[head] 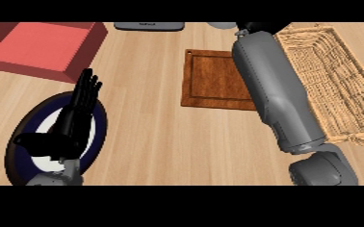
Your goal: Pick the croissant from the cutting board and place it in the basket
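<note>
Nearest, at the bench's (163,139) left front edge, the left hand (77,113) rests over a plate (21,134), fingers straight, holding nothing. Farther on, the cutting board (213,79) lies bare. The right forearm (274,91) reaches past the basket (327,77); I cannot tell its fingers' state or where the croissant is (a light, crushable pastry, probably best cradled around the middle).

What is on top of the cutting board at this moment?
The cutting board shows only bare wood where visible; no croissant appears there. The right forearm crosses over its right edge, hiding that strip. The right hand is mostly out of view near the basket.
</note>
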Robot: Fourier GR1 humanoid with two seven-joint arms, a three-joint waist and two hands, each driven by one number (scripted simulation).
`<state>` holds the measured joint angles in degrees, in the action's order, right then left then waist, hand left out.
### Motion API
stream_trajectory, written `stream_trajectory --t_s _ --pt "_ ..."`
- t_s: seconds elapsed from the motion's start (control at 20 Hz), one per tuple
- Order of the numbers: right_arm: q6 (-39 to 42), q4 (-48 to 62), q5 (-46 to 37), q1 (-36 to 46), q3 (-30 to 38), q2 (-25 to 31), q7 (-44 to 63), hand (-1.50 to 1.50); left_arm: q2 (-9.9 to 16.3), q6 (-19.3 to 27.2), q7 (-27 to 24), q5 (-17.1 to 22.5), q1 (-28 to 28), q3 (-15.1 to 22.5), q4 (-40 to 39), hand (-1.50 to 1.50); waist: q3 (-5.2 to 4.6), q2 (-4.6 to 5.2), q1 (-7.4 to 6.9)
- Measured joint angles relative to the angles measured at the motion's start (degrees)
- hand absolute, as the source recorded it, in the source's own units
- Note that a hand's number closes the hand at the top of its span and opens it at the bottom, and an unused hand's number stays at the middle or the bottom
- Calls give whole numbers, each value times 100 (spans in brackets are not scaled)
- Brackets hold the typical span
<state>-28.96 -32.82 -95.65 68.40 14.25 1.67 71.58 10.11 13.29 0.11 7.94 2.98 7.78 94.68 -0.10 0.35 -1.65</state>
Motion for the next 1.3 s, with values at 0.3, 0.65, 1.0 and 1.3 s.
stream_trajectory --t_s 0.3,0.65,1.0,1.3 --pt "-107 -350 -366 -432 284 -59 -50 150 -25 30 -42 -40 -236 15 149 0 6 -44 118" --pt "-87 -877 -627 -986 599 -72 -136 150 -11 5 -89 -52 -294 -70 120 0 6 -56 181" --pt "59 -1322 -521 -1556 744 -126 -315 150 -26 -46 -81 -53 -258 -126 90 0 8 -58 187" --pt "-7 -1631 -304 -2019 990 -91 -600 150 -28 -77 -4 -57 -111 -222 41 0 10 -43 176"
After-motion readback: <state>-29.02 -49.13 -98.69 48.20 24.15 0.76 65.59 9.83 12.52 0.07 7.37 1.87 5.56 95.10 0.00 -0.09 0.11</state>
